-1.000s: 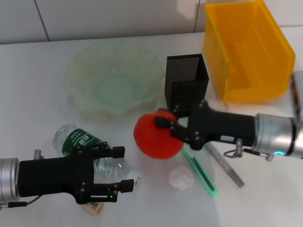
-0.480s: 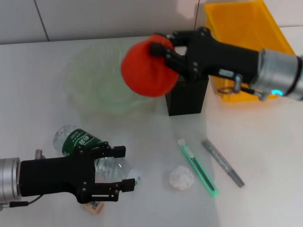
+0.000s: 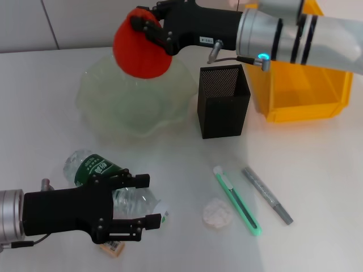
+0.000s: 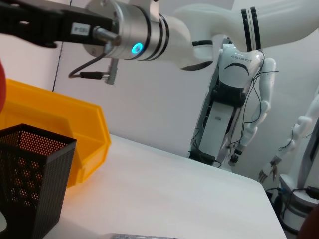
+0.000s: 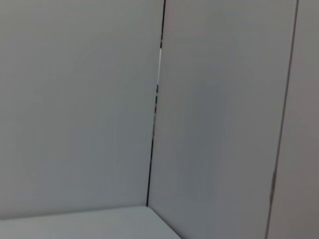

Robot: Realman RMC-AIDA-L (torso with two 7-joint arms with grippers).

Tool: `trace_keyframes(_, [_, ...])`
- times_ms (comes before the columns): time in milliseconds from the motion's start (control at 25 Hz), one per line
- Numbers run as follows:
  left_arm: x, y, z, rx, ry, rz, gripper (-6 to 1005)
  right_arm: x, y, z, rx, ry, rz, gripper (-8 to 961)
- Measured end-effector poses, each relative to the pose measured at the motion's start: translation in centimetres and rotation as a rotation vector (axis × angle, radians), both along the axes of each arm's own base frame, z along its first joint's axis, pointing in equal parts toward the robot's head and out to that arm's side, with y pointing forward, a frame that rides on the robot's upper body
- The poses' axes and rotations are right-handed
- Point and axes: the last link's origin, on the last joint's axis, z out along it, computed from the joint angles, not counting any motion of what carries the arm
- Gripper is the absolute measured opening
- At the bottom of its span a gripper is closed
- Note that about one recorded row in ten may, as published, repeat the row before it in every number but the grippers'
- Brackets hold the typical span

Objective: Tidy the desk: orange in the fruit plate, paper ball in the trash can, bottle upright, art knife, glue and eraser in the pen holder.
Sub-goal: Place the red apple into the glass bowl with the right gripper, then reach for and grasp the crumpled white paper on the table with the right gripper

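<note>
Orange [image 3: 142, 48]: clenched in my right gripper [image 3: 148, 29], held above the fruit plate [image 3: 102, 107], higher and farther left than a moment ago. Head view shows this best; right wrist view shows only bare wall. Left gripper [image 3: 144, 201]: fingers spread, beside the fallen bottle [image 3: 93, 167].

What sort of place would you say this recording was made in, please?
Most likely a robotics lab with a staged desk: other white robots stand idle behind the white table, which holds props like a mesh pen holder and yellow bin.
</note>
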Motion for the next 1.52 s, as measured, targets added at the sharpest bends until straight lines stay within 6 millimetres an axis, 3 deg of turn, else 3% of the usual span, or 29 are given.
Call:
trace_keyframes(480, [0.1, 0.0, 0.0, 0.003, -0.005, 0.000, 842, -0.2, 1.1, -1.0, 0.026, -0.069, -0.047, 159])
trace_keyframes(840, [0.2, 0.1, 0.0, 0.003, -0.006, -0.003, 842, -0.4, 1.2, -0.8, 0.024, -0.063, -0.051, 520])
trace_keyframes(1040, [0.1, 0.0, 0.0, 0.004, -0.006, 0.001, 842, -0.4, 0.8, 1.5, -0.029, 0.022, -0.086, 653])
trace_keyframes(1240, [0.1, 0.0, 0.0, 0.005, -0.006, -0.001, 842, 0.7, -1.4, 6.0, -0.117, 0.049, -0.145, 762])
trace_keyframes(1280, [0.1, 0.0, 0.0, 0.006, -0.006, -0.002, 842, 1.2, -3.0, 7.4, -0.127, 0.004, -0.142, 764])
trace_keyframes(1320, [0.0, 0.0, 0.0, 0.008, -0.005, -0.003, 842, 1.2, -3.0, 7.4, -0.127, 0.004, -0.142, 765])
trace_keyframes(1440, [0.0, 0.0, 0.0, 0.011, -0.004, -0.006, 842, 1.9, -6.5, 8.8, -0.154, -0.125, -0.122, 770])
trace_keyframes(1480, [0.0, -0.1, 0.0, 0.011, -0.004, -0.005, 842, 2.5, -8.9, 9.5, -0.190, -0.231, -0.131, 770])
trace_keyframes(1520, [0.0, -0.1, 0.0, 0.011, -0.004, -0.005, 842, 2.5, -8.9, 9.5, -0.190, -0.231, -0.131, 769])
